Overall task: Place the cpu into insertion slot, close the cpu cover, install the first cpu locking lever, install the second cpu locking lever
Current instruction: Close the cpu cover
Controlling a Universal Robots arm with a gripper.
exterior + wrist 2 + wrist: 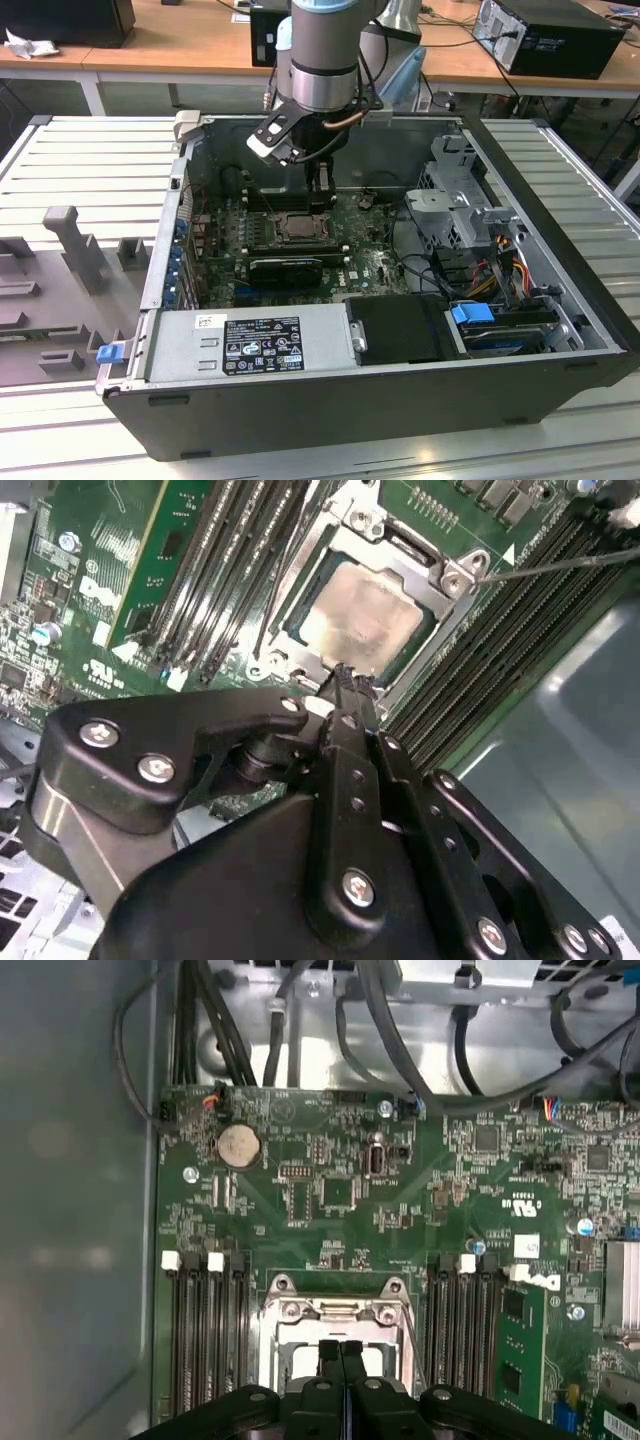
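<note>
cpu in case on slatted table

readable text: "DELL" on the board | power supply label: print too small

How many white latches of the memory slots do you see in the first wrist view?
4: two white memory-slot latches on one side of the cpu, two on the other. More may be hidden behind the gripper.

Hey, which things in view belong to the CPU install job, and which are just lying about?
Job in hand: cpu; cpu cover; gripper, fingers shut, near the cover's edge.
Just lying about: memory slots; coin battery; power supply; cables.
</note>
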